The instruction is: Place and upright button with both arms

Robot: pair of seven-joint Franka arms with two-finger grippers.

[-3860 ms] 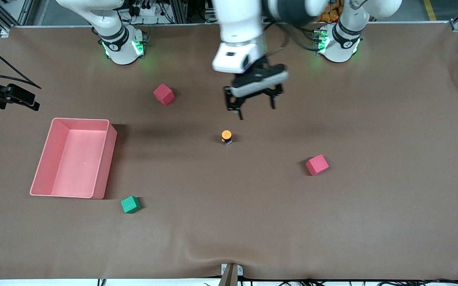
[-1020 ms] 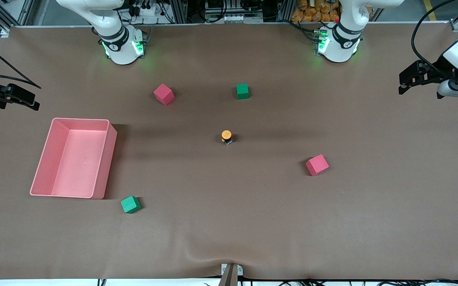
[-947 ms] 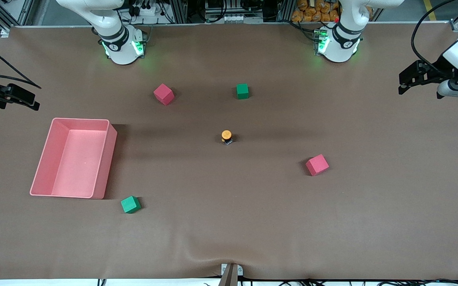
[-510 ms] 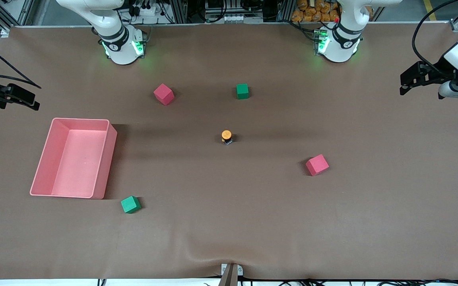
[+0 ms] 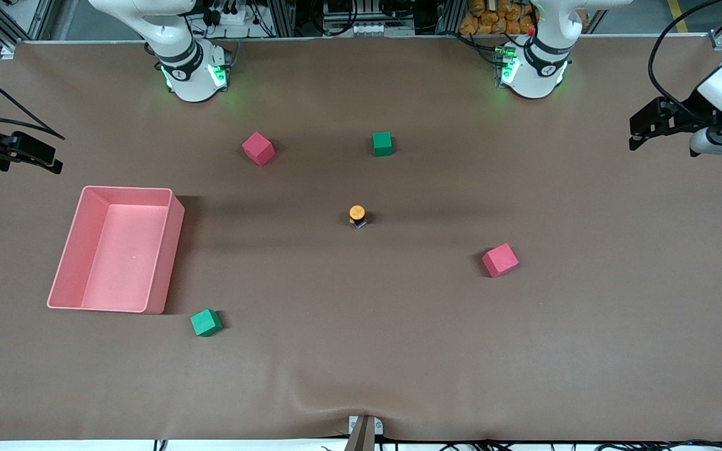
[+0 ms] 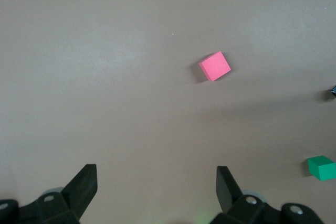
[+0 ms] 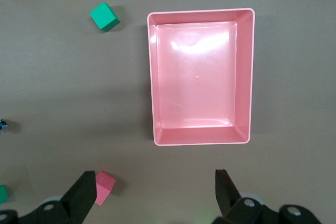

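The button [image 5: 357, 215] stands upright at frame centre, well apart from both grippers: left gripper [image 5: 644, 128] wide open at the right edge, right gripper [image 5: 29, 156] wide open at the left edge.

The table [image 5: 398, 351] is covered by a brown, matt sheet that looks like cloth or thin mat, smooth but with a slight ripple at the edge nearest the front camera; the pink bin [image 7: 245, 77] looks like moulded plastic, its floor glossy enough to throw back pale glare in the right wrist view; the pink cubes [image 5: 500, 260] and green cubes [image 5: 205, 322] are matt and even, foam-like or painted, without shine; the button [image 5: 357, 215] has a smooth orange cap on a dark plastic-looking body; the arms [image 5: 539, 59] wear glossy white shells with dark grey bands; the fingers [image 6: 227, 184] of the left gripper are matt black.
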